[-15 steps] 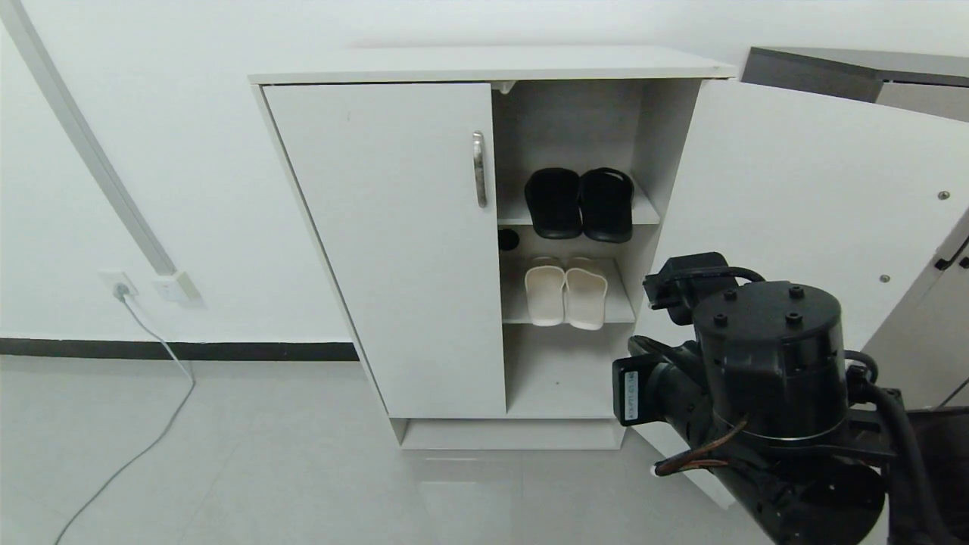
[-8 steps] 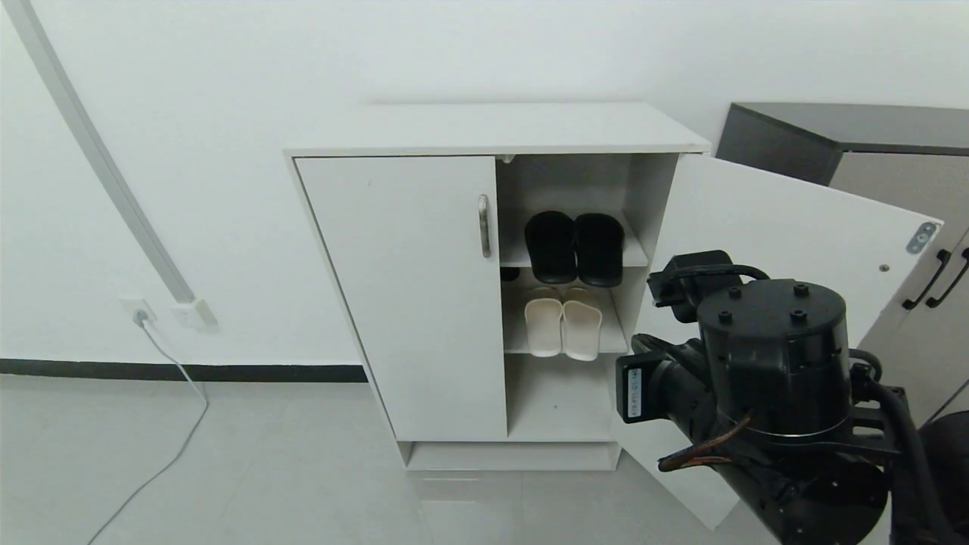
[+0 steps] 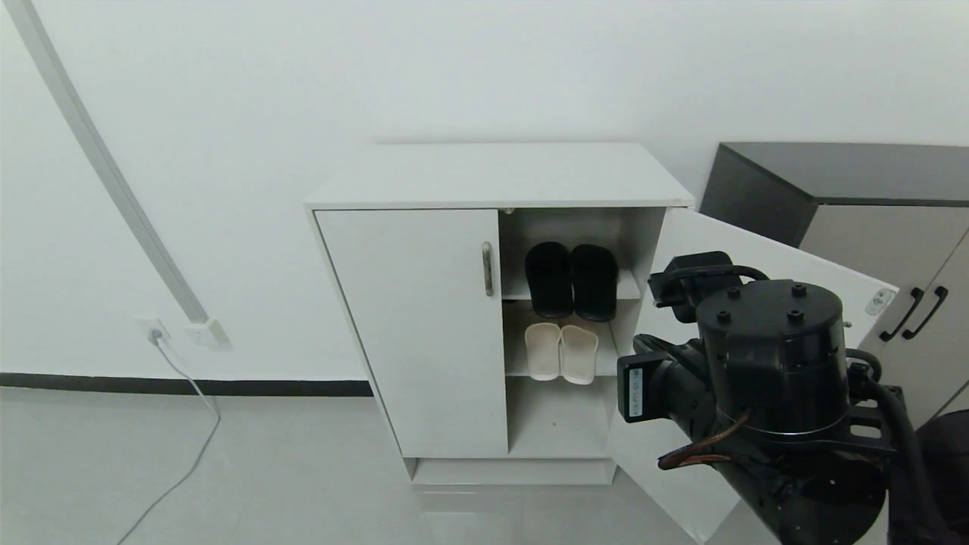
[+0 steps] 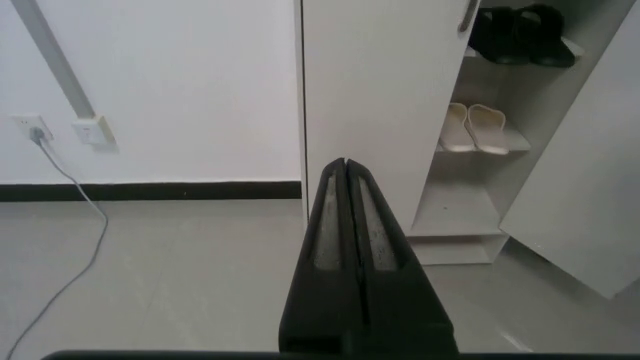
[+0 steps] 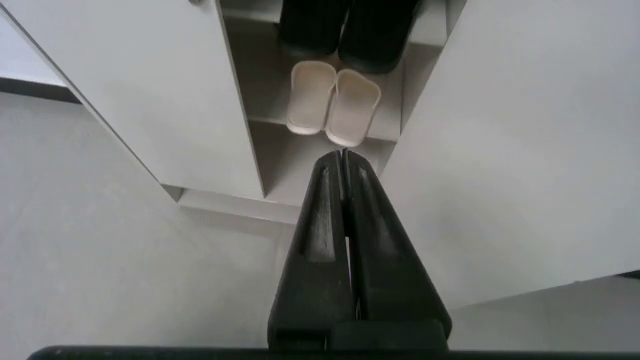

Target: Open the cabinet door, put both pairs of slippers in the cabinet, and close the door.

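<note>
The whole head view has shifted since the earlier frames: the camera has moved, so the white cabinet (image 3: 500, 174) now sits smaller and lower, near the middle of the frame, with more wall above it. More of the grey cabinet (image 3: 848, 197) shows at the right edge. Nothing in the cabinet has changed place, and the right arm (image 3: 764, 363) fills the same lower-right corner as before.

There is one white cabinet with two doors. The left door (image 3: 424, 333) is shut and bears one metal handle (image 3: 487, 269); the right door (image 3: 825, 269) stands swung wide open towards the right. Two pairs of slippers are inside, four in all: the black slippers (image 3: 571, 280) on the upper shelf and the cream slippers (image 3: 562, 352) on the shelf below, each pair side by side, just right of centre. The bottom compartment lies below them. The grey cabinet has two black handles (image 3: 912, 312). At lower left one wall socket (image 3: 154, 329) carries one cable (image 3: 197, 424) running down to the floor.

A white sticker (image 3: 634, 390) on the right arm has print too small to read.

The left gripper (image 4: 345, 170) has its fingers pressed together with nothing between them, held over the floor before the shut door. The right gripper (image 5: 345, 158) is likewise closed and empty, in front of the open compartment.
</note>
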